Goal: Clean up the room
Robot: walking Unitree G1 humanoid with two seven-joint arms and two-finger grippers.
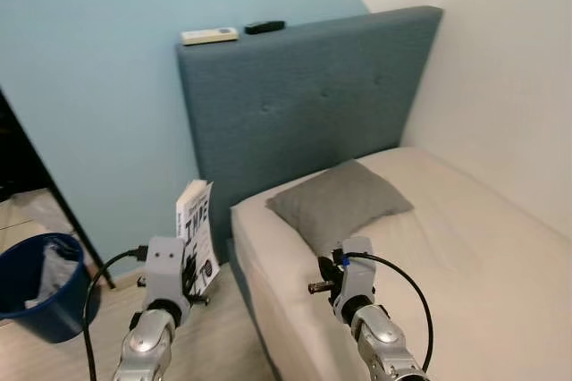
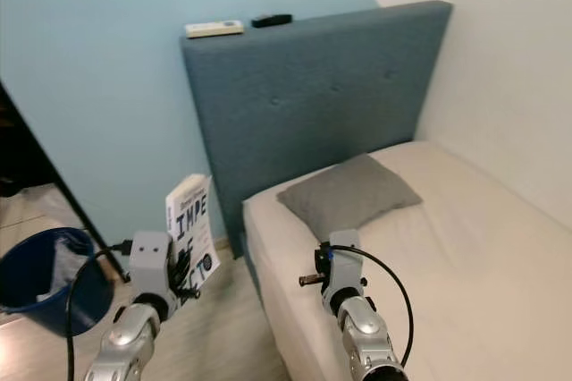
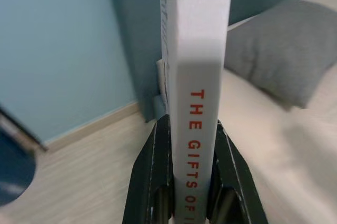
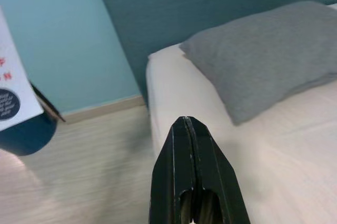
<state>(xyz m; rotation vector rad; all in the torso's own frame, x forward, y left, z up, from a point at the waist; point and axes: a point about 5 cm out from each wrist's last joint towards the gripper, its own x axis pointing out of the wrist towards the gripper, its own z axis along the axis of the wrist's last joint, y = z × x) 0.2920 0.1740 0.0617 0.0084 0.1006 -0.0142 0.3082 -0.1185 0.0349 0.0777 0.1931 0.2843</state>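
- A bedroom in a home: a single bed with a bare cream mattress (image 1: 465, 247) stands in the corner where a pale blue wall (image 1: 98, 86) meets a white one.
- A tall, button-tufted, blue-grey fabric headboard (image 1: 304, 95) backs the bed, with a grey square pillow (image 1: 340, 202) lying just before it.
- A white remote control (image 1: 209, 36) and a small black device (image 1: 264, 27) rest on the headboard's top edge.
- Light wood-look flooring (image 4: 79, 150) runs beside the bed, where a dark blue round bin (image 1: 40, 287) stands.

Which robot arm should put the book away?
Left. The left gripper already clamps the book upright beside the bed. The right gripper is shut and empty above the mattress.
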